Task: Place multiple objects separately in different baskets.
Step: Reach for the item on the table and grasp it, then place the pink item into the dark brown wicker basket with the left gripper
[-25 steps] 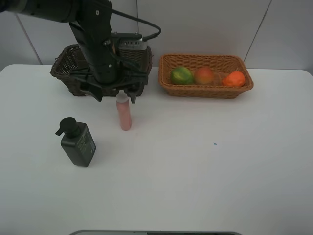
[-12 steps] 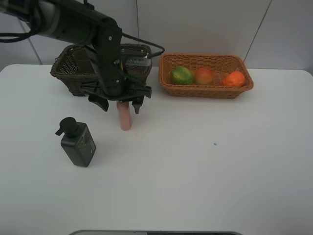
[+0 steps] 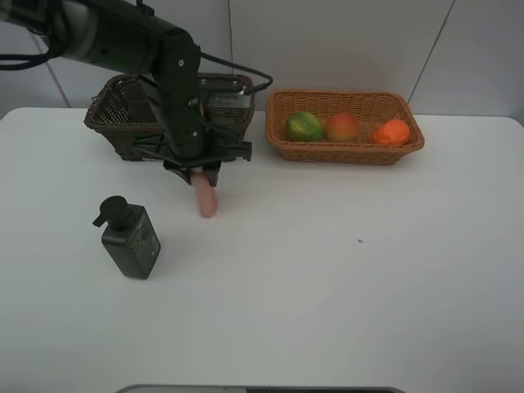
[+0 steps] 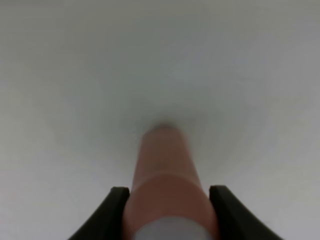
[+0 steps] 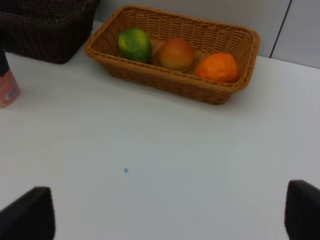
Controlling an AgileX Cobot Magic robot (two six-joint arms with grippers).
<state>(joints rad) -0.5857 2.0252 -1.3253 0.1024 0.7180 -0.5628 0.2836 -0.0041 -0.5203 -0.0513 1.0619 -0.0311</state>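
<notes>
Clamping pink bottle (image 4: 162, 155), left tool (image 4: 168, 190), cap (image 4: 170, 234) wrist-view only

White bench (image 3: 344, 311), smooth and plain. On it, one tiny blue speck (image 3: 359, 241). Behind, pale grey panelled wall (image 3: 344, 41) with thin dark seams.

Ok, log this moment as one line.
left fingers: clamped on pink bottle | right fingers: open | fruits: in light basket | pump bottle: on table

Left claw (image 3: 200, 172) snug, right claw (image 5: 165, 210) wide
</notes>
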